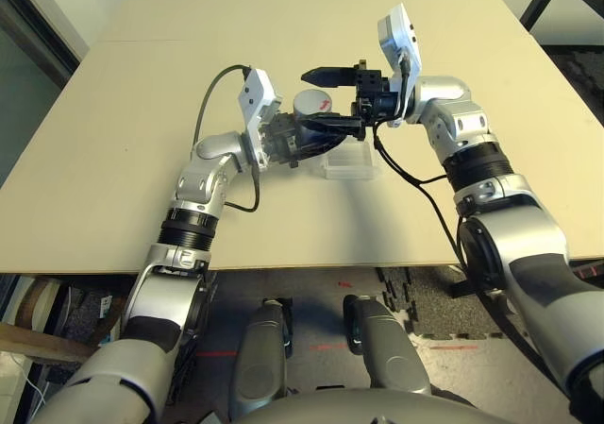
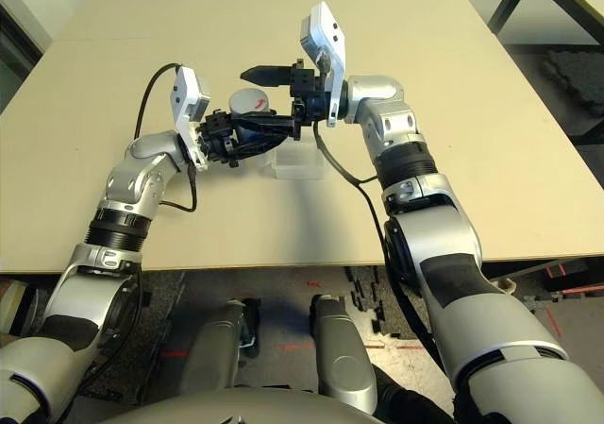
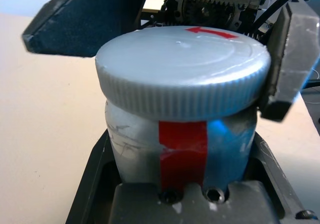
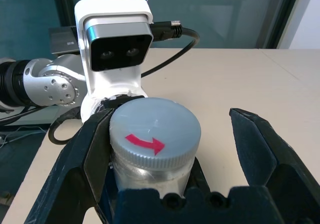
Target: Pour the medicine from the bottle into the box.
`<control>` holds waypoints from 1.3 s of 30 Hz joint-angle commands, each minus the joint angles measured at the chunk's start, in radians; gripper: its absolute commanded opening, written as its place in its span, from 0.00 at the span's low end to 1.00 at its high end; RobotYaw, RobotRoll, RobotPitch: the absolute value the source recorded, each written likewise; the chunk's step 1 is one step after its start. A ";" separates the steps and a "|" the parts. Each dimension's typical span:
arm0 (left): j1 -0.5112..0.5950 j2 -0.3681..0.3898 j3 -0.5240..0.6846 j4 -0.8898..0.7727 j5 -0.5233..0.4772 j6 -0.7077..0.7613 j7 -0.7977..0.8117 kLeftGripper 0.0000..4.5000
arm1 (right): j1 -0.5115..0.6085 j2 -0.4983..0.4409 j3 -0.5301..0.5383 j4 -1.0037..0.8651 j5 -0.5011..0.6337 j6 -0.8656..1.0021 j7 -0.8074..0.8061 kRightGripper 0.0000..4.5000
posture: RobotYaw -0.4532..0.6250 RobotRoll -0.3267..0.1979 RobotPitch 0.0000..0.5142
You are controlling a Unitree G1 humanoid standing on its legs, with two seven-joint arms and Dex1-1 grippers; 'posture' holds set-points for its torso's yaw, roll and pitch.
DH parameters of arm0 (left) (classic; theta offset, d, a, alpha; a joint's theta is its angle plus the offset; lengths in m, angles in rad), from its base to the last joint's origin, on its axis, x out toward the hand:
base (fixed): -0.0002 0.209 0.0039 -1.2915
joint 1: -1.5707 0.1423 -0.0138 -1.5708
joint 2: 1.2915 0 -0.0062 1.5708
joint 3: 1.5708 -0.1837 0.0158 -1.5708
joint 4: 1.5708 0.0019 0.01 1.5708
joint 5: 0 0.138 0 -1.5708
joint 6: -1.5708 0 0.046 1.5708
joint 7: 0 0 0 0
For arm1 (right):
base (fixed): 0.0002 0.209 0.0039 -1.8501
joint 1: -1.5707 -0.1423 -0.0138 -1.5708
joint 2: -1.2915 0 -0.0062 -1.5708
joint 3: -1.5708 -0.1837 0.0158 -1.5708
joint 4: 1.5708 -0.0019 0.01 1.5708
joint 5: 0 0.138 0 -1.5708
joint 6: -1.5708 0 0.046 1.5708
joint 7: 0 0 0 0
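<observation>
Left wrist view: silver-grey bottle (image 3: 182, 149), red tape strip, ribbed grey cap (image 3: 182, 77) with red arrow, clamped by the left gripper (image 1: 316, 136). Right gripper (image 1: 330, 93) spread wide around the cap. Clear box (image 1: 349, 162) at the bottle's 5 o'clock; contents unreadable.

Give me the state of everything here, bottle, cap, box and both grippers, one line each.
bottle: upright, held above the table.
cap: still on the bottle.
box: on the table, open-topped.
left gripper: shut on the bottle.
right gripper: jaws open around the cap.
</observation>
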 commanded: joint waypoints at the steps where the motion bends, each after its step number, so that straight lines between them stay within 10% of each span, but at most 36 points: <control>1: 0.020 0.001 -0.020 -0.020 0.002 -0.010 -0.030 0.57 | -0.010 -0.053 -0.044 0.032 -0.015 0.017 -0.062 1.00 | 0.29 0.62 0.34; 26: 0.014 0.009 -0.010 0.001 0.008 -0.018 -0.033 0.57 | 0.060 -0.185 -0.057 -0.097 0.018 0.156 0.038 1.00 | 0.29 0.62 0.34; 39: 0.001 0.005 -0.016 0.015 0.015 -0.022 -0.032 0.57 | 0.083 -0.090 -0.025 -0.263 0.049 0.253 0.037 1.00 | 0.28 0.62 0.33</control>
